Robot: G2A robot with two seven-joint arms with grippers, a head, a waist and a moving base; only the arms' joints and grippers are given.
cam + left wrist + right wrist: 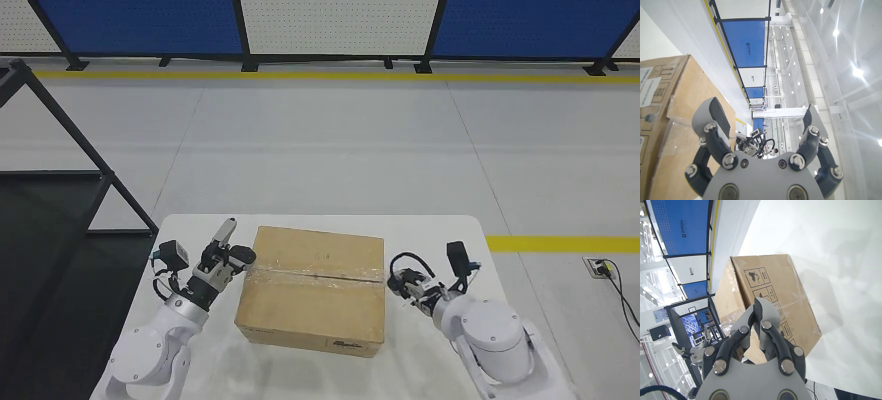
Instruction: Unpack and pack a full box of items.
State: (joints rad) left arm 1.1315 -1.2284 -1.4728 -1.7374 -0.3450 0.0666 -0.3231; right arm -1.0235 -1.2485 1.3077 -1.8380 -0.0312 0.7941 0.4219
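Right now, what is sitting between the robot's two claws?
The closed, taped cardboard box fills the stretch between the left gripper and the right gripper on the white table; the top view shows it.

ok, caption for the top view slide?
Taped-shut cardboard box on the white table, left jaws open beside one end, right jaws shut beside the other.

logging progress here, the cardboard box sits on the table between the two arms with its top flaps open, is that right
Not quite. The cardboard box does sit on the white table between the two arms, but its top flaps are shut, with clear tape along the seam, as the top view shows.
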